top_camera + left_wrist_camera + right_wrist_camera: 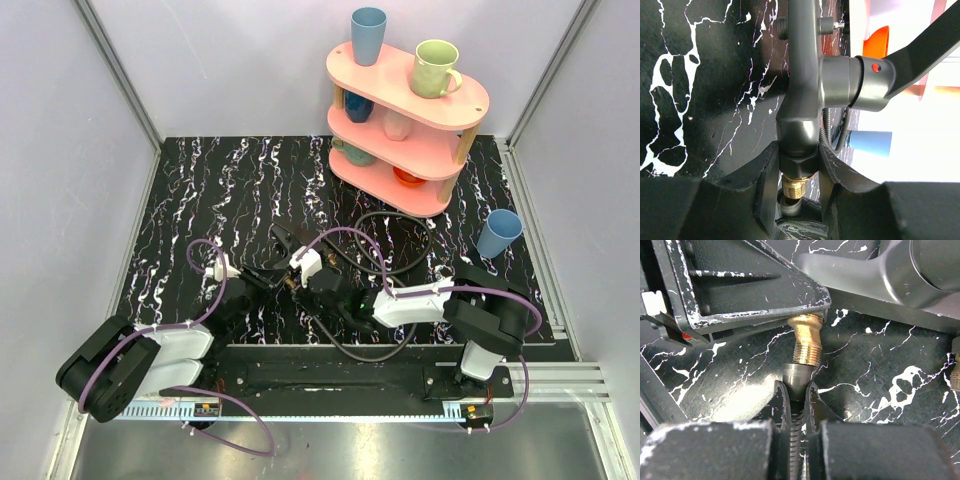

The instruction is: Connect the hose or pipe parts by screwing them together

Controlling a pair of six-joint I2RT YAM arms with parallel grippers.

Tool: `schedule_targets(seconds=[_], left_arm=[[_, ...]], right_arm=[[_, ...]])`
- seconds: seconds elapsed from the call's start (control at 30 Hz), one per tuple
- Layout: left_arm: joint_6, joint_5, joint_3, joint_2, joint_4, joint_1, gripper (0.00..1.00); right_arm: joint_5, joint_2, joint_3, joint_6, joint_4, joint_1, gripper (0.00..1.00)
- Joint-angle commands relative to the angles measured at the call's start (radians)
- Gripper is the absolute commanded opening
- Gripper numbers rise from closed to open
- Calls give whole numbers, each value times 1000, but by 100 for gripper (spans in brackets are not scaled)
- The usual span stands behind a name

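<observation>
Clamping my right claw (796, 386) shut on the one thin black flexible hose (796, 432) behind its dark collar (795, 374), I met the one brass threaded fitting (807, 342) of the grey angular metal piece (801, 95) pinched in my left claw (799, 162). Both axes needed lining up before turning, lest the threads cross. A second brass end (955, 371) possibly lay to the right.

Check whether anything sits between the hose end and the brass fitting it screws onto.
Nothing visible does. The hose end, in the right gripper, butts straight against the brass fitting of the pipe piece in the left gripper.
</observation>
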Motion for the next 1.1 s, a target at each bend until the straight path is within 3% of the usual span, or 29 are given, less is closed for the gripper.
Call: schedule_targets(seconds=[0.0,0.53,1.07], left_arm=[[17,-13,-58,-33,143,-2,0],[12,-3,-66,-100,63,-2,0],[18,7,-58,-93,48,-2,0]], right_arm=[[33,-1,64,-4,33,9,0],[113,-13,53,-35,6,9,0],[7,-73,33,-73,69,9,0]])
